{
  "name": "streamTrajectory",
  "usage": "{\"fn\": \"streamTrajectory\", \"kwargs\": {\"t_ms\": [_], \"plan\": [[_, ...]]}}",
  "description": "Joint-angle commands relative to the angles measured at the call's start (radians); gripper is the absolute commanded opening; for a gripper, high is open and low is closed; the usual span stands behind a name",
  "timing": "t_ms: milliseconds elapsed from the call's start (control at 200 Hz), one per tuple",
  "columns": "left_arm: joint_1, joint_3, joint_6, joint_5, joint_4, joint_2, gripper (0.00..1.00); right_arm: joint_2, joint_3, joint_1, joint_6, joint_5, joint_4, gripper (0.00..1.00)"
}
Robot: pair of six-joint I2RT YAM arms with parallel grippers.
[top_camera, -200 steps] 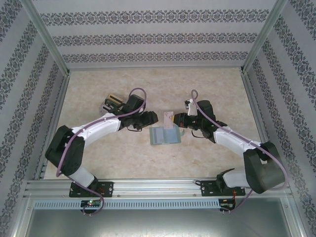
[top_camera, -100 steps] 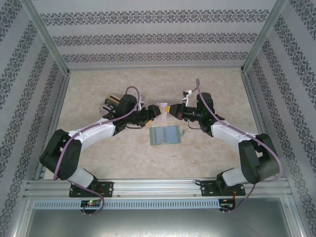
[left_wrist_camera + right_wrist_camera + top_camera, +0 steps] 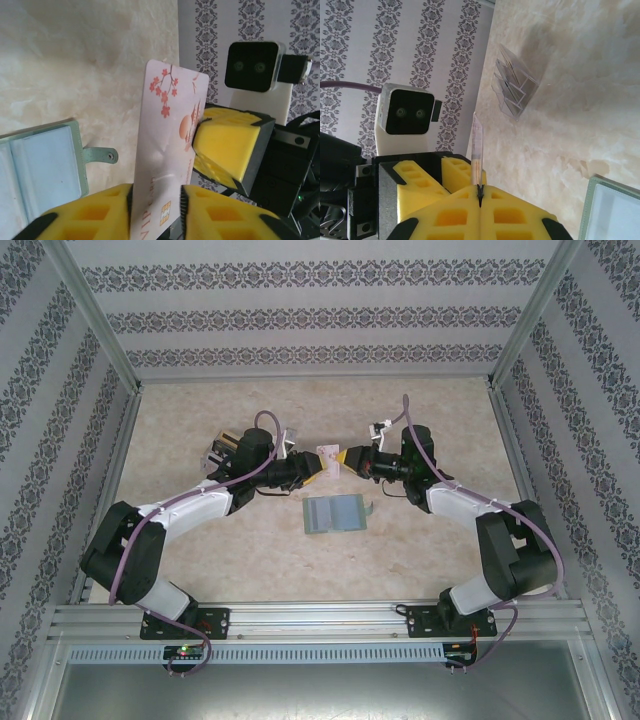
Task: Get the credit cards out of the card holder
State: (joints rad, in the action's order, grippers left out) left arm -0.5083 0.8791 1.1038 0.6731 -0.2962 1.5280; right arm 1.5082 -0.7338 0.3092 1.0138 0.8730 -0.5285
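A pale pink credit card with red blossoms and a chip hangs in the air between both grippers, behind the card holder. My right gripper is shut on one edge of the card, seen edge-on. My left gripper is still closing around the same card, a pad on each side, and the card looks slightly bowed. The right gripper's yellow finger presses the card's far side. The grey-green card holder lies open and flat on the table, its pale blue panels facing up.
A small clear compartmented box sits on the table behind the left arm, and that box also appears in the right wrist view. The holder's strap tab sticks out sideways. Patterned walls enclose the marbled tabletop.
The right gripper lifted the card from just above the holder and carried it back. The left gripper came in and is closing around the card; the right one now holds it a little farther back.
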Motion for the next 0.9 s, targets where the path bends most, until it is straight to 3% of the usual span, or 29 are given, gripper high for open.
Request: {"fn": "streamTrajectory", "kwargs": {"t_ms": [0, 135, 215, 340, 440, 629, 754, 894], "plan": [[0.008, -0.001, 0.001, 0.039, -0.07, -0.004, 0.25, 0.019, -0.016, -0.004, -0.007, 0.02, -0.031, 0.0], [0.01, -0.002, -0.031, 0.013, -0.015, -0.015, 0.0, 0.033, -0.018, -0.004, -0.042, 0.014, -0.001, 0.04], [0.011, 0.0, -0.067, -0.025, 0.05, -0.029, 0.0, 0.032, -0.023, -0.005, -0.082, 0.002, 0.057, 0.14], [0.013, 0.009, -0.13, -0.105, 0.204, -0.061, 0.0, 0.019, -0.022, -0.005, -0.158, -0.056, 0.179, 0.46], [0.017, 0.032, -0.189, -0.201, 0.382, -0.105, 0.0, 0.009, -0.023, -0.003, -0.226, -0.098, 0.269, 0.62], [0.017, 0.133, -0.287, -0.57, 0.833, -0.2, 0.0, -0.024, -0.019, 0.028, -0.363, -0.226, 0.411, 0.8], [0.018, 0.195, -0.265, -0.826, 1.076, -0.238, 0.0, -0.028, -0.043, 0.087, -0.451, -0.346, 0.504, 0.85], [0.017, 0.267, -0.219, -1.002, 1.254, -0.244, 0.0, -0.027, -0.071, 0.167, -0.532, -0.447, 0.561, 0.93]]}}
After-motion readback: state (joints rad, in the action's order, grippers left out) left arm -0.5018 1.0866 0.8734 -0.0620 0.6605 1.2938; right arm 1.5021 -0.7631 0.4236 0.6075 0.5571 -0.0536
